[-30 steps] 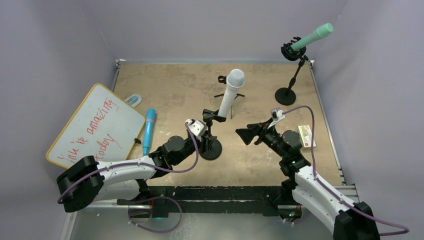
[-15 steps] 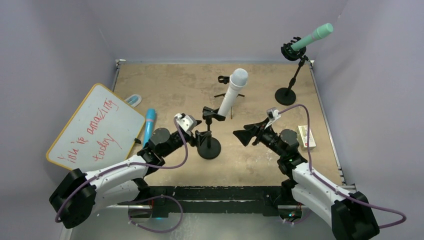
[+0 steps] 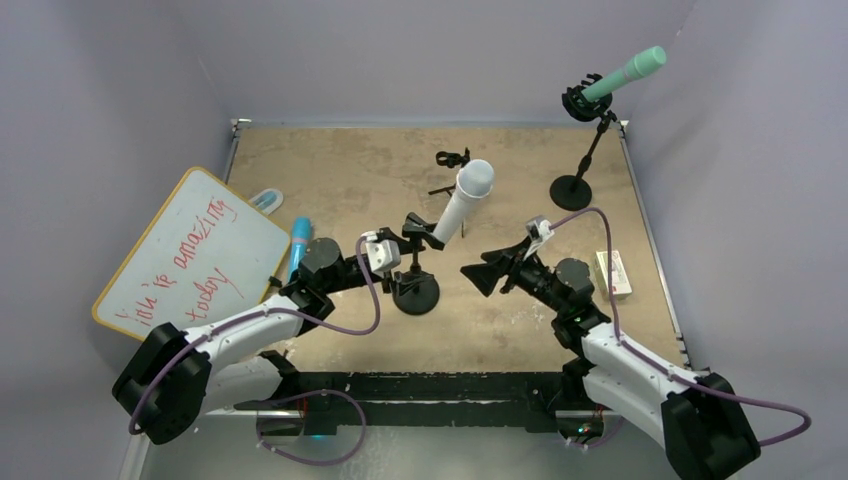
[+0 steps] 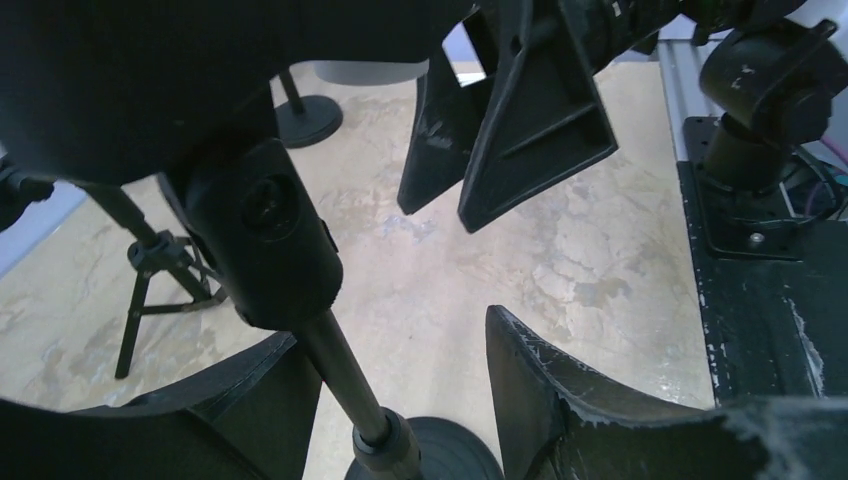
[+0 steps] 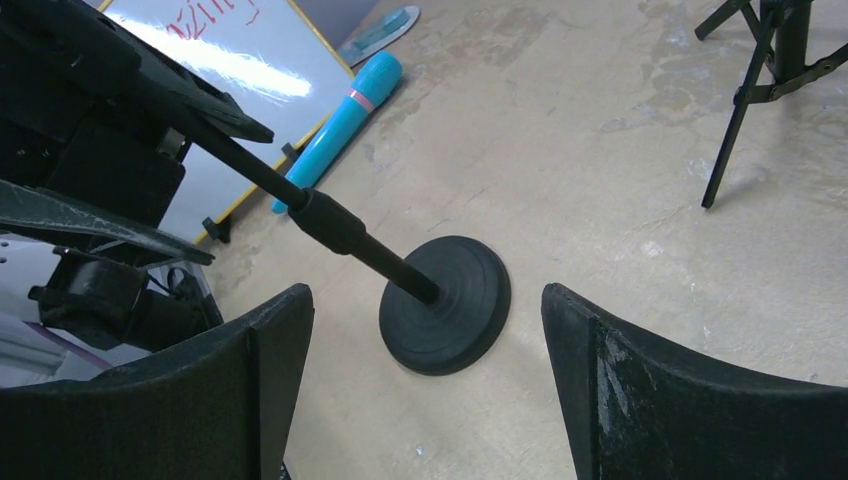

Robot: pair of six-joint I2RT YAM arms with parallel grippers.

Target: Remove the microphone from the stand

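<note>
Left wrist view: L gripper (image 4: 390, 330) jaws apart, straddling stand pole (image 4: 340, 370), not clamped. R gripper (image 3: 478, 273) also wide open, near base (image 3: 415, 293). White mic (image 3: 462, 200) sits tilted in clip (image 3: 420, 228). Risk: stand tips if mic is pulled w/o pole held.
</note>
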